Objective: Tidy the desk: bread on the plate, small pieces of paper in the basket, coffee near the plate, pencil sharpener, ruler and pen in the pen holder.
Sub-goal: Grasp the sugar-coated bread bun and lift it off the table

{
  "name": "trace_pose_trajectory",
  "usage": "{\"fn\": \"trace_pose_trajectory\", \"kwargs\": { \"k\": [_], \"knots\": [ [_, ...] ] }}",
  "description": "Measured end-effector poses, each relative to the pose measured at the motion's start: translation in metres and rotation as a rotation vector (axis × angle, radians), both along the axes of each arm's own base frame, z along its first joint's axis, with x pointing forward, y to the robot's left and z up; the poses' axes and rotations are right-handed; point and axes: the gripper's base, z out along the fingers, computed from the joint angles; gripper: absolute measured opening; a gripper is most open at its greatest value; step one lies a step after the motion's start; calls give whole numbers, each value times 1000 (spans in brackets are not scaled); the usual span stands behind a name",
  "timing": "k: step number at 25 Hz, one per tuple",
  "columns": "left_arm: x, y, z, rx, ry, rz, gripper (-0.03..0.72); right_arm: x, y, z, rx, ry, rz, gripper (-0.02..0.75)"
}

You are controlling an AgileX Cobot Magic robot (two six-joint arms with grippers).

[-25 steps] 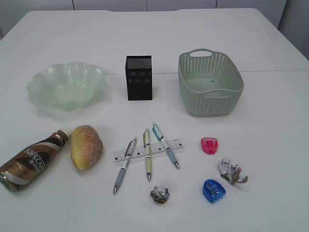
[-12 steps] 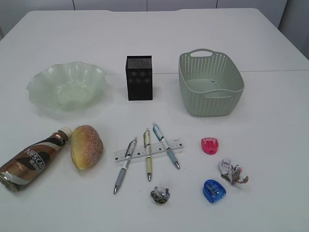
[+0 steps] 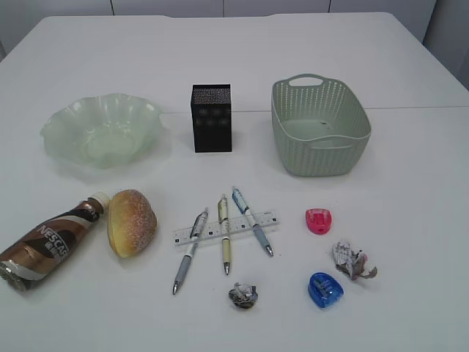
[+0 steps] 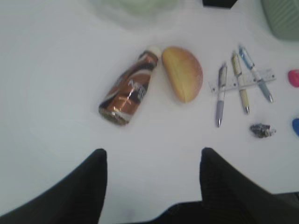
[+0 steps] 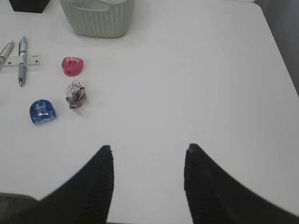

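Note:
On the white desk (image 3: 410, 183) the bread (image 3: 131, 221) lies beside the toppled coffee (image 3: 47, 240). The plate (image 3: 101, 130), pen holder (image 3: 211, 117) and basket (image 3: 319, 126) stand at the back. Three pens (image 3: 225, 235) lie across the ruler (image 3: 220, 229). A pink pencil sharpener (image 3: 318, 221), a blue one (image 3: 325, 289) and two paper balls (image 3: 242, 295) (image 3: 352, 260) lie front right. My left gripper (image 4: 153, 151) hovers open and empty, short of the coffee (image 4: 131, 87) and bread (image 4: 183, 79). My right gripper (image 5: 149, 148) is open and empty, right of the paper (image 5: 75, 94). Neither arm shows in the exterior view.
The basket (image 5: 98, 18) shows at the top of the right wrist view, with the pink sharpener (image 5: 72, 66) and the blue sharpener (image 5: 43, 112) left of my fingers. The desk's right edge (image 5: 275, 51) runs close by.

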Motion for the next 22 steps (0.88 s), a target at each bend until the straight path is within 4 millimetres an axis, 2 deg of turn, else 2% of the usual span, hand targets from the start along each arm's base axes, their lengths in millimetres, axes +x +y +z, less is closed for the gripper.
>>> {"fn": "trace_pose_trajectory", "kwargs": {
  "k": [4, 9, 16, 22],
  "knots": [
    [30, -2, -15, -50, 210, 21, 519, 3, 0, 0, 54, 38, -41, 364],
    [60, -5, -25, -86, 305, 25, 537, 23, 5, 7, 90, 261, -86, 364],
    [95, -9, -34, -101, 356, -16, 540, 76, 17, 36, 115, 487, -100, 364],
    [118, -37, -45, -91, 326, -111, 580, 131, 30, 52, 135, 617, -97, 364]
  ]
}}
